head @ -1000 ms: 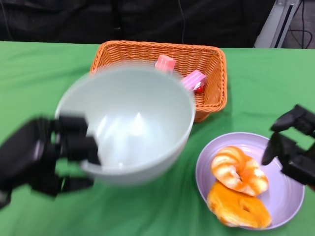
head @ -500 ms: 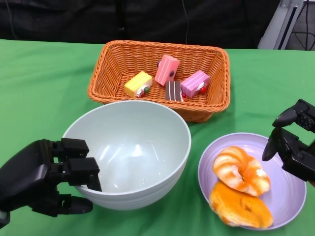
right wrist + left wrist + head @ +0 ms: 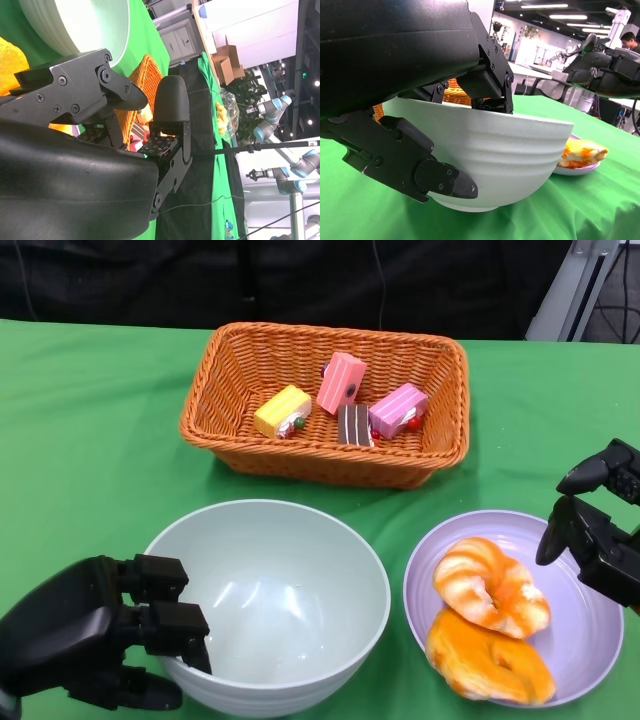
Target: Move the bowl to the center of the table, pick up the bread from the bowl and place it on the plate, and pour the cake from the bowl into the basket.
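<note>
On the green table [image 3: 90, 430], the left hand [image 3: 95, 645] grips the near-left bowl [image 3: 275, 600] by its rim. The right hand [image 3: 600, 530] hovers released beside the plate [image 3: 590, 640] of bread [image 3: 488, 585]; cakes [image 3: 340, 382] lie in the far basket [image 3: 440, 390].

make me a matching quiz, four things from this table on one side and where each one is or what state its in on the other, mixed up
Things:
1. cakes
2. bread
3. bowl
4. right hand

Places or states:
A. on the purple plate
B. empty, its rim gripped by the left hand
C. in the basket
D. nearly closed, holding nothing, over the plate's edge

Pairs: 1-C, 2-A, 3-B, 4-D
</note>
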Available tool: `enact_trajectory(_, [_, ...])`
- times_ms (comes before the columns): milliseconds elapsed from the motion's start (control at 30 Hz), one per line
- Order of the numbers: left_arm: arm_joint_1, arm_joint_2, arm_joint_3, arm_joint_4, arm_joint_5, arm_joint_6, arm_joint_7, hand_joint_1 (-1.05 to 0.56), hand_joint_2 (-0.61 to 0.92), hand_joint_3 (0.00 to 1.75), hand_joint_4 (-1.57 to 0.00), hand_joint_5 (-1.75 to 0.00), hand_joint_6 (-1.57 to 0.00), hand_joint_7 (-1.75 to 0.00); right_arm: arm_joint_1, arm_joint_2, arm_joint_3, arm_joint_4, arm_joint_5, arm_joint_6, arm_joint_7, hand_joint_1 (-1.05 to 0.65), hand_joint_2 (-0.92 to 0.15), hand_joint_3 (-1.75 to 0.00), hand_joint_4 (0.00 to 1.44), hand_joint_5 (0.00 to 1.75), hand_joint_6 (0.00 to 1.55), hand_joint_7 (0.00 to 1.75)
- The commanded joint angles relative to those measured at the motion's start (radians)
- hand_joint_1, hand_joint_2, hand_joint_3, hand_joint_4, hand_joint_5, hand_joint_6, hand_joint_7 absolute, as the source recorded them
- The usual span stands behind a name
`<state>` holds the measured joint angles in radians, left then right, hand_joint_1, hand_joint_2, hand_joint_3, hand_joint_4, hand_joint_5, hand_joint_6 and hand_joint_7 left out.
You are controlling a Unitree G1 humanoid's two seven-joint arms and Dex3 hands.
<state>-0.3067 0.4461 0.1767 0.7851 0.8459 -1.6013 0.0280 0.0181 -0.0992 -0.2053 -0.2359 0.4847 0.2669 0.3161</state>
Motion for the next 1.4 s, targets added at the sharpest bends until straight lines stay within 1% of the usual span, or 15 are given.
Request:
enact_trajectory(33, [0.002, 0.034, -0.002, -0.012, 0.026, 0.007, 0.06, -0.18, 0.89, 0.27, -0.68, -1.7, -0.88, -1.03, -0.007, -0.01, -0.014, 0.003, 0.012, -0.014, 0.003, -0.07, -0.76, -0.83, 0.7, 1.73, 0.66, 1.31])
enact_trajectory(233, [0.002, 0.047, -0.044, -0.015, 0.103, 0.058, 0.152, -0.17, 0.9, 0.25, -0.69, -1.7, -0.89, -1.02, -0.007, -0.01, -0.013, -0.001, 0.01, -0.007, -0.002, -0.07, -0.77, -0.82, 0.7, 1.73, 0.66, 1.31])
enact_trajectory(267, [0.002, 0.051, -0.065, -0.011, 0.134, 0.087, 0.183, -0.21, 0.91, 0.21, -0.67, -1.72, -0.79, -1.18, -0.008, -0.01, -0.013, -0.003, 0.009, -0.004, -0.006, -0.06, -0.77, -0.83, 0.71, 1.73, 0.67, 1.31])
enact_trajectory(333, [-0.024, 0.051, -0.145, -0.021, 0.214, 0.173, 0.242, -0.2, 0.91, 0.14, -0.67, -1.74, -0.69, -1.37, -0.002, -0.008, -0.011, -0.015, 0.012, 0.004, -0.009, -0.06, -0.77, -0.83, 0.71, 1.72, 0.67, 1.31])
enact_trajectory(400, [-0.042, 0.063, -0.212, -0.03, 0.259, 0.222, 0.311, -0.2, 0.91, 0.11, -0.68, -1.75, -0.65, -1.45, 0.001, -0.007, -0.01, -0.02, 0.016, 0.007, -0.009, -0.07, -0.77, -0.83, 0.7, 1.73, 0.66, 1.31])
enact_trajectory(467, [-0.059, 0.079, -0.277, -0.031, 0.289, 0.262, 0.367, -0.2, 0.92, 0.11, -0.67, -1.75, -0.65, -1.45, 0.002, -0.007, -0.009, -0.022, 0.014, 0.005, -0.01, -0.07, -0.77, -0.82, 0.7, 1.73, 0.66, 1.31])
enact_trajectory(600, [-0.091, 0.096, -0.396, -0.039, 0.313, 0.345, 0.425, -0.2, 0.9, 0.06, -0.67, -1.73, -0.7, -1.32, 0.006, -0.008, -0.007, -0.022, 0.01, -0.001, -0.005, -0.07, -0.78, -0.82, 0.7, 1.75, 0.66, 1.32])
enact_trajectory(800, [-0.108, 0.118, -0.514, -0.047, 0.305, 0.443, 0.507, -0.21, 0.91, 0.03, -0.72, -1.67, -0.76, -1.22, 0.004, -0.004, -0.003, -0.016, 0.005, -0.011, -0.003, -0.07, -0.77, -0.82, 0.69, 1.74, 0.67, 1.32])
enact_trajectory(933, [-0.116, 0.131, -0.569, -0.051, 0.304, 0.514, 0.545, -0.19, 0.92, 0.05, -0.69, -1.72, -0.69, -1.36, 0.003, 0.0, -0.003, -0.016, 0.006, -0.007, -0.012, -0.08, -0.76, -0.8, 0.7, 1.73, 0.67, 1.31])
enact_trajectory(1000, [-0.119, 0.135, -0.589, -0.052, 0.297, 0.538, 0.558, -0.2, 0.92, 0.06, -0.67, -1.74, -0.61, -1.51, 0.003, 0.0, -0.002, -0.016, 0.004, -0.008, -0.012, -0.08, -0.77, -0.79, 0.71, 1.72, 0.67, 1.3])
enact_trajectory(1067, [-0.12, 0.139, -0.604, -0.058, 0.284, 0.555, 0.559, -0.2, 0.92, 0.07, -0.66, -1.74, -0.58, -1.53, 0.004, 0.0, -0.001, -0.014, 0.004, -0.012, -0.008, -0.08, -0.78, -0.79, 0.7, 1.72, 0.67, 1.31])
enact_trajectory(1100, [-0.119, 0.142, -0.61, -0.062, 0.276, 0.562, 0.559, -0.21, 0.92, 0.07, -0.66, -1.72, -0.6, -1.46, 0.004, 0.0, 0.0, -0.014, 0.003, -0.014, -0.008, -0.08, -0.78, -0.79, 0.7, 1.73, 0.66, 1.31])
enact_trajectory(1133, [-0.119, 0.144, -0.616, -0.066, 0.269, 0.567, 0.56, -0.21, 0.92, 0.06, -0.68, -1.66, -0.7, -1.2, 0.004, 0.0, 0.001, -0.014, 0.003, -0.015, -0.008, -0.08, -0.78, -0.79, 0.69, 1.73, 0.66, 1.31])
enact_trajectory(1200, [-0.119, 0.149, -0.628, -0.071, 0.258, 0.576, 0.561, -0.22, 0.92, 0.05, -0.69, -1.62, -0.83, -0.93, 0.004, 0.001, 0.001, -0.014, 0.002, -0.015, -0.009, -0.08, -0.78, -0.79, 0.69, 1.74, 0.66, 1.32])
enact_trajectory(1400, [-0.122, 0.16, -0.656, -0.077, 0.237, 0.591, 0.565, -0.22, 0.92, 0.05, -0.7, -1.6, -0.87, -0.84, 0.004, 0.001, 0.002, -0.014, 0.002, -0.015, -0.009, -0.08, -0.78, -0.79, 0.69, 1.74, 0.66, 1.33])
